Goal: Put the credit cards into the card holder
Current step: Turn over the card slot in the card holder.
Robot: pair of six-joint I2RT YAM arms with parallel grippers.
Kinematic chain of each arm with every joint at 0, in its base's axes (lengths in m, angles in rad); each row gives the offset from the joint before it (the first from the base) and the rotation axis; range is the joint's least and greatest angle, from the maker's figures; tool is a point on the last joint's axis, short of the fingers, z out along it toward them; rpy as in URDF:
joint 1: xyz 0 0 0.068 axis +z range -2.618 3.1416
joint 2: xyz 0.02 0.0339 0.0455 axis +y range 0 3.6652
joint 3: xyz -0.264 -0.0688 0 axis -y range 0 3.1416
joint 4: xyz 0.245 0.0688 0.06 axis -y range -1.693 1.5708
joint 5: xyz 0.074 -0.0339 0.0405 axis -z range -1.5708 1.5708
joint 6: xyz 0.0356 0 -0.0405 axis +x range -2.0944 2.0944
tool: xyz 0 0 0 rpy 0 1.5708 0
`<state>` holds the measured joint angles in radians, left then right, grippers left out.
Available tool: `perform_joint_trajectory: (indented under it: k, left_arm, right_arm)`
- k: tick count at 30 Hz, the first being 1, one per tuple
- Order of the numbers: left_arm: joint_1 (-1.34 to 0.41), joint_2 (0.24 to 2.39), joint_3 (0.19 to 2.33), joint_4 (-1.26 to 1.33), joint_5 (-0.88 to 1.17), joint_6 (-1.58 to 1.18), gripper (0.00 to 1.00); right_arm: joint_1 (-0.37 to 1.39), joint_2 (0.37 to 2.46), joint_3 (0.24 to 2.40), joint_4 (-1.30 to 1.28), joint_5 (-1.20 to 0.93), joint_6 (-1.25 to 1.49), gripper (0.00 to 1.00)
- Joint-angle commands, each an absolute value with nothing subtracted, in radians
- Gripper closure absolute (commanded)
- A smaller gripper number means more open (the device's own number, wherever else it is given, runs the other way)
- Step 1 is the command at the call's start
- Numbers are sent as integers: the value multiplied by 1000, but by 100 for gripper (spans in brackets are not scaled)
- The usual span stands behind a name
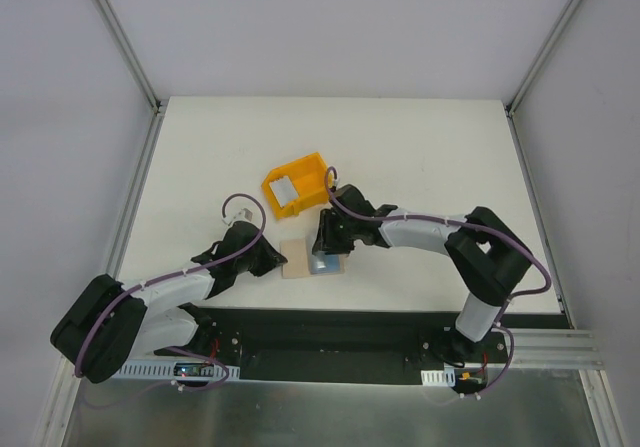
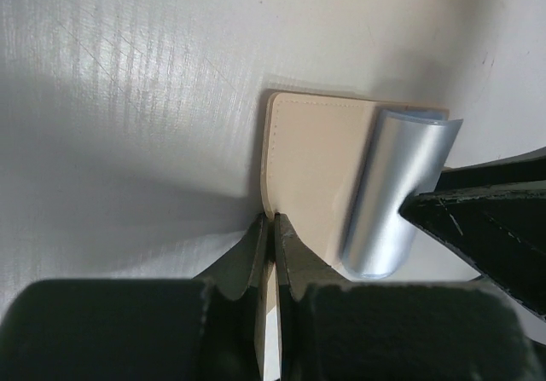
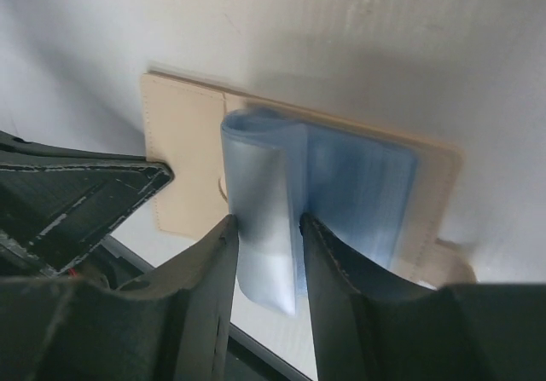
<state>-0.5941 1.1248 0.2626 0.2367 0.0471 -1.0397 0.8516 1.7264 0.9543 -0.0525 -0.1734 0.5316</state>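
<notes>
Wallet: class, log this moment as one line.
left gripper: shut on wallet edge | right gripper: part open around plastic page, bowed over wallet | bin: card inside

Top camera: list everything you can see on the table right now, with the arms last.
wallet: one, beige, lying flat near the front of the table, between the two grippers.
plastic page: one in view, silvery pale blue, bent, on the right part of the wallet.
bin: one, yellow, just behind the wallet.
item: one, grey-white, inside the bin; cannot tell what it is.
table: one, white, under everything.
left gripper: one, black, pinching the wallet's left edge.
right gripper: one, black, part open around the bent page.
</notes>
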Motion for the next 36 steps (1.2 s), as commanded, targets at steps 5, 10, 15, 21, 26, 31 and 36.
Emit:
perform_joint_trajectory:
  k: [5,10,15,21,26,31,36]
  left_arm:
    - [-589,1169,258,261,52,-1058,100]
    - [-586,1192,241,287,60,-1084,100]
    - [-575,1192,230,295,63,-1097,100]
    - [-574,1169,224,287,55,-1091,100]
    - [-574,1158,233,281,54,-1075,100]
    - [-574,1155,238,278,60,-1065,100]
    - [-574,1154,242,278,61,-1062,100]
  right_arm:
    - [867,1825,1049,-5,-333,532,61]
    - [891,1825,1084,147,-458,537,61]
    - [902,1763,1075,164,-453,511,61]
    - [885,1589,996,5,-172,425,59]
    - [842,1542,896,-35,-101,471,56]
    - [838,1581,885,-37,-133,492,56]
    - [838,1629,894,-57,-140,494,57]
